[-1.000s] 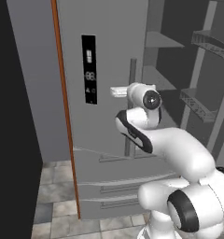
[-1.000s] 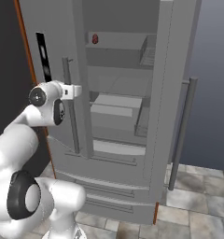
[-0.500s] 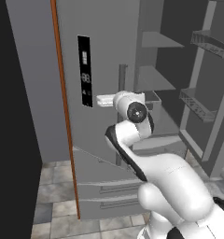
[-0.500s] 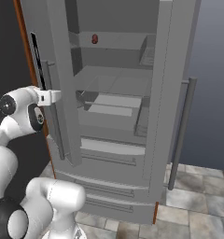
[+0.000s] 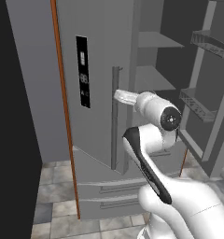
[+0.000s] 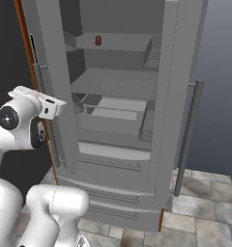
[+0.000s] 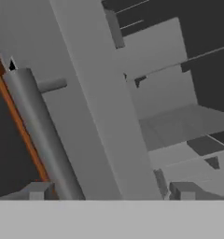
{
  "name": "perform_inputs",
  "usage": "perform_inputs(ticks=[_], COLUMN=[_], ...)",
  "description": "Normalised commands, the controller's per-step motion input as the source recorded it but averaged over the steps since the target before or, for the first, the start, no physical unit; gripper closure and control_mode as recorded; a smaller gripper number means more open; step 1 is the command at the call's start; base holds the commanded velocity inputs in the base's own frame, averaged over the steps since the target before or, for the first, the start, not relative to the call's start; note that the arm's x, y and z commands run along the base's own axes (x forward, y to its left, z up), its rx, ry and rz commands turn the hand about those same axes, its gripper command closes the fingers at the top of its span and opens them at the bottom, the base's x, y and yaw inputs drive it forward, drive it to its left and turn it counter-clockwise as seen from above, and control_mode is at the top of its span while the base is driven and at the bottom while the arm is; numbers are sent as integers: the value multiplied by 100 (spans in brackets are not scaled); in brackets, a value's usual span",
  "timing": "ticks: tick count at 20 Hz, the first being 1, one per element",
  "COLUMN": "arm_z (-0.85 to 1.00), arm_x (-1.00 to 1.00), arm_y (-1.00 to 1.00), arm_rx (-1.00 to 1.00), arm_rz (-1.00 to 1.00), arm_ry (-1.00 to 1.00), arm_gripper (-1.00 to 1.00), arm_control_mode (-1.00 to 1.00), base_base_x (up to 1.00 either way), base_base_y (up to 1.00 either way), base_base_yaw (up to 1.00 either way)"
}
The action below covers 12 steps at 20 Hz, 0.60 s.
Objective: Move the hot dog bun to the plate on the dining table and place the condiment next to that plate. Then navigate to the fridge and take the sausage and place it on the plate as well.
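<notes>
The grey steel fridge point(image 5: 100, 42) stands with both doors swung open. On its top shelf lies the small red-brown sausage point(image 6: 98, 40), far above and to the right of my hand. My gripper point(image 5: 119, 95) is open beside the left door's vertical handle point(image 5: 115, 116). In the right base view the gripper point(image 6: 54, 107) hovers at that door's edge. In the hand view the handle point(image 7: 37, 126) runs past the left fingertip, and the gripper point(image 7: 111, 191) has its jaws wide apart and grips nothing. The hot dog bun, plate, condiment and dining table are out of view.
The right door point(image 6: 181, 72) hangs open with its long handle point(image 6: 188, 135). Its door bins point(image 5: 212, 42) jut out at the right. Shelves and a crisper box point(image 6: 118, 108) sit inside, with drawers point(image 6: 113, 212) below. A brown panel edge point(image 5: 62, 93) borders the fridge's left side. The floor point(image 5: 53, 186) is tiled.
The left door has swung further open with my hand on its handle. The jaws then opened and let go of the handle. The arm has shifted left with the door.
</notes>
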Motion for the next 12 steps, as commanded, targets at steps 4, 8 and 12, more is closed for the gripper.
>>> perform_inputs(ticks=[4, 8, 12], arm_z=[52, 38, 9], arm_x=[-55, -11, 40], arm_y=[-86, -86, -66], arm_rx=[43, 43, 46], arm_rz=[0, 0, 8], arm_ry=[0, 7, 9], arm_gripper=[-100, -100, -100], arm_control_mode=[-100, -100, -100], base_base_x=[0, 0, 0], base_base_y=[0, 0, 0], base_base_yaw=[0, 0, 0])
